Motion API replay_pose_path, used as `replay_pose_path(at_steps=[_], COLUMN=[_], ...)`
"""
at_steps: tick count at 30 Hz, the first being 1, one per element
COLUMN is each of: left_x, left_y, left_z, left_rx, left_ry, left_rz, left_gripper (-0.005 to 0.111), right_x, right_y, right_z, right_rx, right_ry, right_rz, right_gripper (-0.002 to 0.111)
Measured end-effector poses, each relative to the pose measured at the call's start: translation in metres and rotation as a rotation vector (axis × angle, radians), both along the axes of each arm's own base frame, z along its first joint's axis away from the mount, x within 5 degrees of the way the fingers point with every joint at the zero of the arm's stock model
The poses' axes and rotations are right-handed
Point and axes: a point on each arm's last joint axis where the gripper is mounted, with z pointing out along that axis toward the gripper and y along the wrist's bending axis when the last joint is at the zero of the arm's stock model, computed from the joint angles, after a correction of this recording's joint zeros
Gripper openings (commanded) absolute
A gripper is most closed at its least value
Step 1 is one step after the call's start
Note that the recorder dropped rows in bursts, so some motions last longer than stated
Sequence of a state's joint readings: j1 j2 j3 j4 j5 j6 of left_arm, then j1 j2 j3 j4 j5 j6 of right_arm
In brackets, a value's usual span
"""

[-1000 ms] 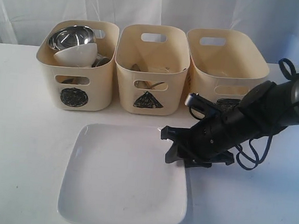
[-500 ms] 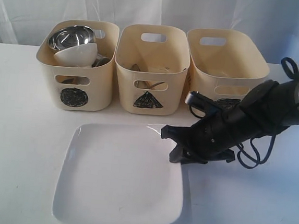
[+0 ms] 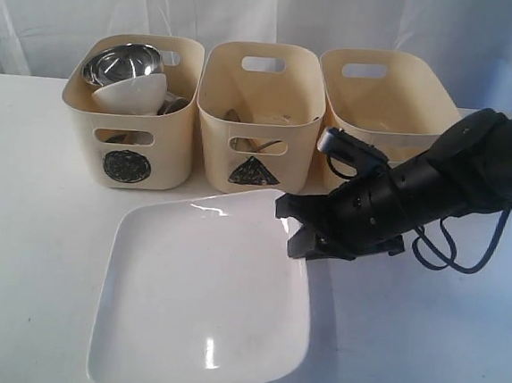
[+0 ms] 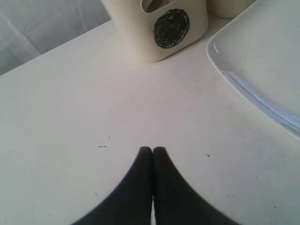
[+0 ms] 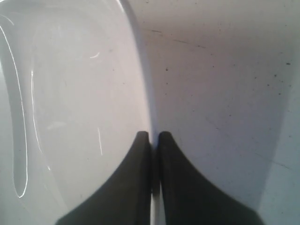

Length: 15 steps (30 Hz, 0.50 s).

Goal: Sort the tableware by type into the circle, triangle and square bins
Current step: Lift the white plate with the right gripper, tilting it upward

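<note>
We see the right claw (image 3: pixel 294 232) clamped on the rim of the square white plate (image 3: pixel 199 303), its jaws closed over the plate corner that lies nearest the triangle bin (image 3: pixel 259 125), just in front of that bin's right side. The plate sits tilted: the gripped corner is raised off the table (image 3: pixel 26 261), while the edge farthest from the triangle bin looks to rest on the tabletop. A shadow shows under the raised side. The rest of the plate spreads away from the claw, out in front of the triangle bin and toward the circle bin's side.

From the right wrist, the right claw (image 5: pixel 151 139) has its jaws nearly meeting, with the thin rim caught between them. The plate (image 5: pixel 70 93) is on one side and bare table (image 5: pixel 220 84) on the other.

The circle bin (image 3: pixel 133 113) stands left of the triangle bin and holds a steel bowl (image 3: pixel 122 61) and a white bowl (image 3: pixel 132 94). The square bin (image 3: pixel 376 99) stands right of it, behind the black arm.

The left claw (image 4: pixel 152 150) is closed on nothing, jaws pressed together over bare table, with the circle bin (image 4: pixel 161 28) ahead of it and the plate (image 4: pixel 265 56) off to one side, well apart from it
</note>
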<state>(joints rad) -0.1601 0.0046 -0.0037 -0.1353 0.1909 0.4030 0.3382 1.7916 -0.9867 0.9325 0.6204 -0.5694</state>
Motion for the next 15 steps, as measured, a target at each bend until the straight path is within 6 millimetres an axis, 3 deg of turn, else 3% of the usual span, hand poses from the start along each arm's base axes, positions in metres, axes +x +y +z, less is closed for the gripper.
replay_pose_path(at_steps=[8,15], left_x=[0.0,0.0], left_y=[0.0,0.0], left_z=[0.0,0.0], left_rx=[0.0,0.0], left_ry=[0.0,0.0], left_rz=[0.0,0.0], left_gripper=[0.0,0.0], right_x=[-0.003,-0.003], right_y=[-0.002,-0.015], right_z=[0.014,0.03], right_rx=[-0.004,0.0], right_ry=[-0.056,-0.093], right_rz=[0.027,0.023], right_gripper=[0.0,0.0])
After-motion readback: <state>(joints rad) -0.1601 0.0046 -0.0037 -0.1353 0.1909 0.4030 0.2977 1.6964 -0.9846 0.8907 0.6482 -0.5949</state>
